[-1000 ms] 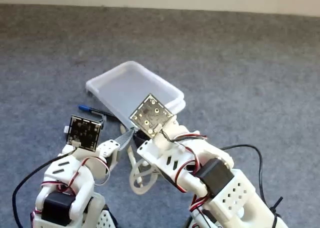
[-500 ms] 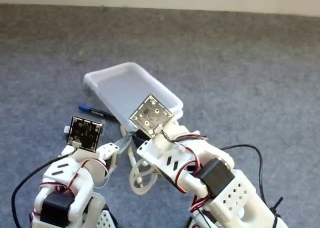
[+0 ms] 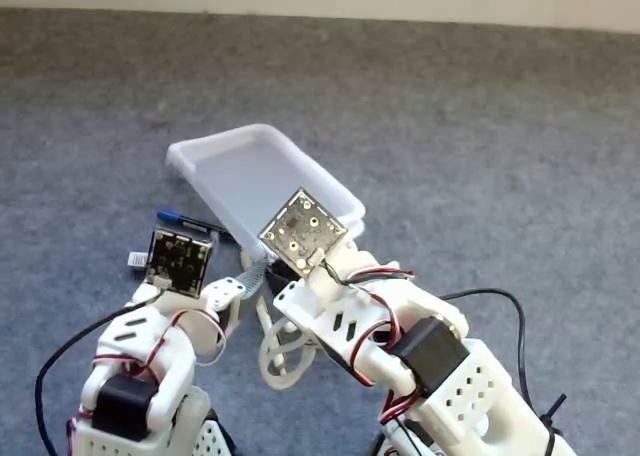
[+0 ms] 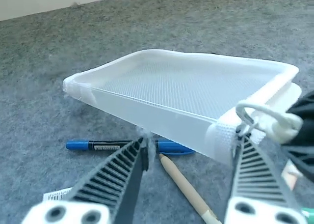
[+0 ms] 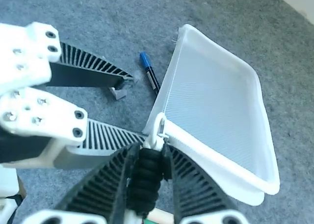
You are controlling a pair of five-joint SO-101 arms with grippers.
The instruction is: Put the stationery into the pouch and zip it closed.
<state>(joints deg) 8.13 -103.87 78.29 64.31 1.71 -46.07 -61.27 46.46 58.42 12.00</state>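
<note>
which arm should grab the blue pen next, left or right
Left. The left gripper is open, right by the blue pen and the pencil. The right gripper is shut on the zip pull of the pouch, holding it tilted up.

Translucent mesh-textured plastic pouch (image 4: 196, 86), glossy blue pen (image 4: 83, 145), matt grey table (image 3: 480, 126) — rough, felt-like

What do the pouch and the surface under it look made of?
The pouch: translucent white plastic, likely vinyl mesh; a fine grid shows across its face. The surface: grey short-pile carpet or felt, matte, with fuzzy speckled fibres.
</note>
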